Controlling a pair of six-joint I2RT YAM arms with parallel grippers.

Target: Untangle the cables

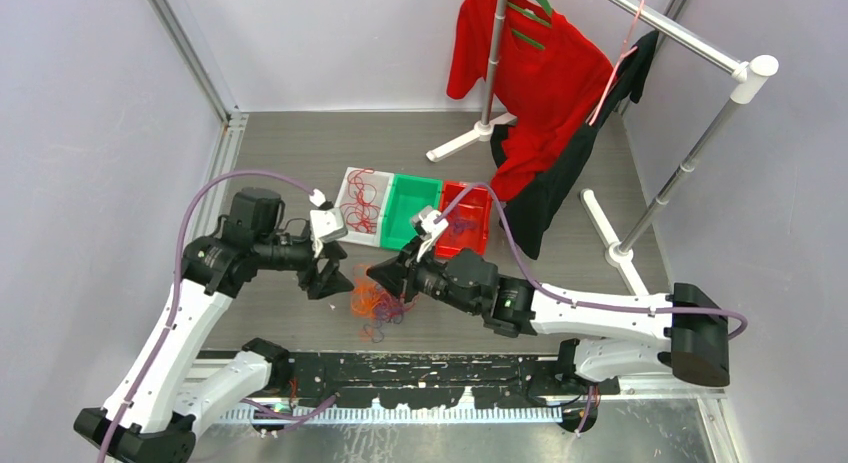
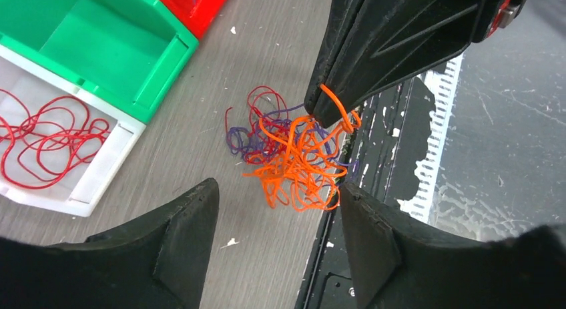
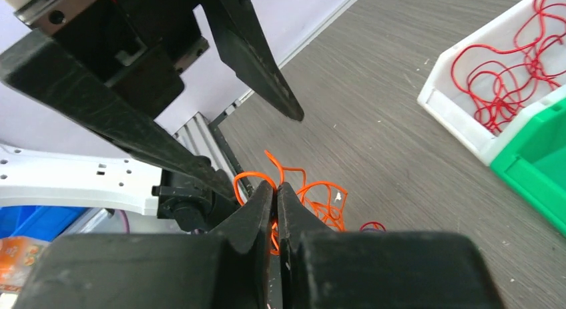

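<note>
One tangle of cables (image 2: pixel 294 159), light, limp, snag-prone.
Right gripper (image 3: pixel 275 192) seemingly clenches an orange loop (image 2: pixel 334 105); left gripper (image 2: pixel 277 192) gapes, tangle just ahead; take one outer loop.

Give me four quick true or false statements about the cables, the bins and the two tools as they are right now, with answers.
1. The right tool is shut on an orange cable. True.
2. The left tool grips the tangle. False: it is open above the tangle, holding nothing.
3. The green bin holds red cables. False: they lie in the white bin; nothing shows in the green one.
4. The tangle hangs from the right tool, outside the bins. True.
</note>
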